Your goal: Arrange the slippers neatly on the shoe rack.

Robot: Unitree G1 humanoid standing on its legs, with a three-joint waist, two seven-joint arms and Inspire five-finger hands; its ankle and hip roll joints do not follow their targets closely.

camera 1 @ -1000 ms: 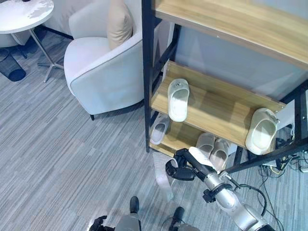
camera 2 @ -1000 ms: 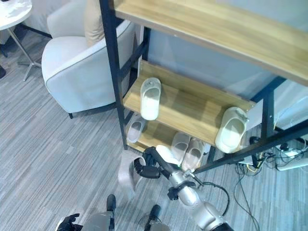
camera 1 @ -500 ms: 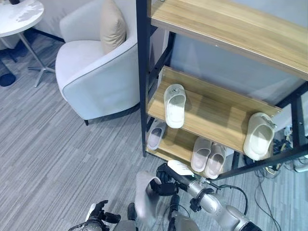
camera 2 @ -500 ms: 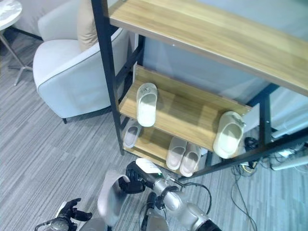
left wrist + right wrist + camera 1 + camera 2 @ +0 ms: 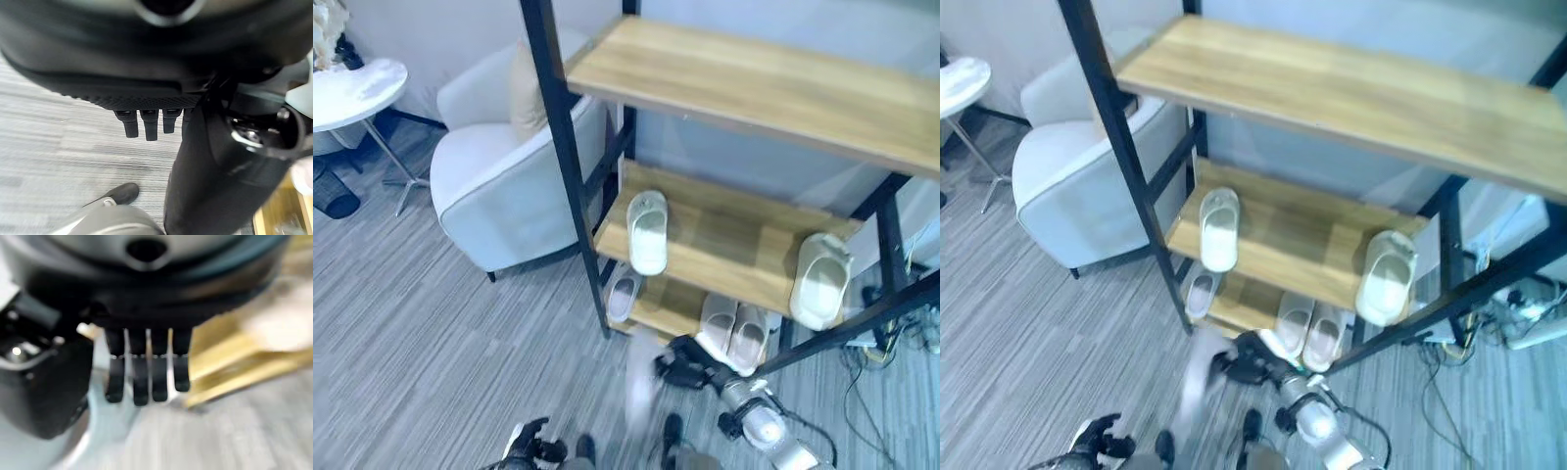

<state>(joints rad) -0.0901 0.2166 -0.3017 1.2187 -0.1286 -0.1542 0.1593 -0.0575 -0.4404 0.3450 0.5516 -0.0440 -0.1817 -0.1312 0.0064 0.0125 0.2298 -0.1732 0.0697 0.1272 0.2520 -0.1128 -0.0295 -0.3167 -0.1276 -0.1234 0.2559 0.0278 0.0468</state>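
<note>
Right hand (image 5: 683, 372) grips a grey slipper (image 5: 641, 377) before the five-slipper shoe rack (image 5: 734, 245).

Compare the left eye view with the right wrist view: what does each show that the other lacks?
Left eye view adds: the armchair, the table, the whole rack with two slippers on its middle shelf and three on the bottom shelf, and the left robot hand low by the floor.

Right wrist view adds: a close look at the fingers curled over the held slipper.

Both share: the right robot hand, the held slipper, and a wooden shelf edge.
</note>
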